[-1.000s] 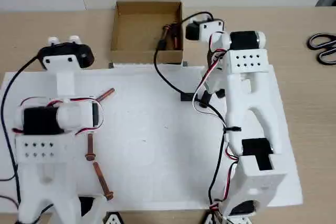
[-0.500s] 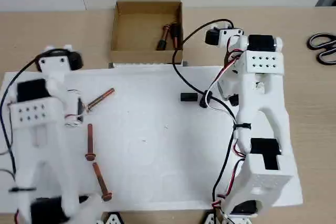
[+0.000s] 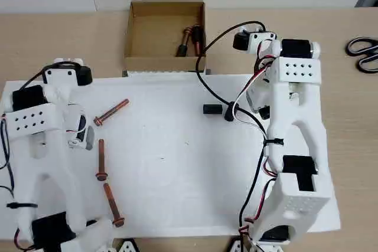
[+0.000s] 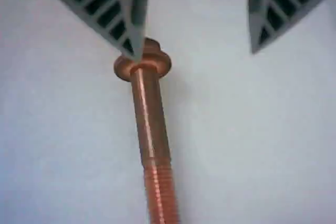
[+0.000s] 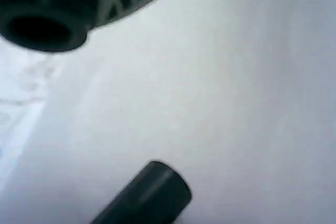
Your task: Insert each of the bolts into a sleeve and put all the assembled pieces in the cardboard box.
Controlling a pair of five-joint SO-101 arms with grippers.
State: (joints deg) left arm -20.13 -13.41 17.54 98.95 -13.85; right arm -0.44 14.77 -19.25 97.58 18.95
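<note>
Bright, even light from above, white mat [image 3: 177, 163] near washed-out, shadows soft and faint — diffuse at their edges, a thin highlight along the copper bolt [image 4: 149, 135], dull sheen on the black sleeve [image 5: 152, 192], tan table [image 3: 71, 28] evenly lit

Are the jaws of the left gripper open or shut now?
Open. The left gripper has its jaws wide apart, one tip beside the head of a lying bolt.

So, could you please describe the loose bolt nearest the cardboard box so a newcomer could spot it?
On the white sheet, look to the robot's left side, where three copper bolts lie loose. The slanted bolt is the one closest to the cardboard box. It lies diagonally, whereas the middle bolt and the farthest bolt run nearly straight, one after the other.
</note>
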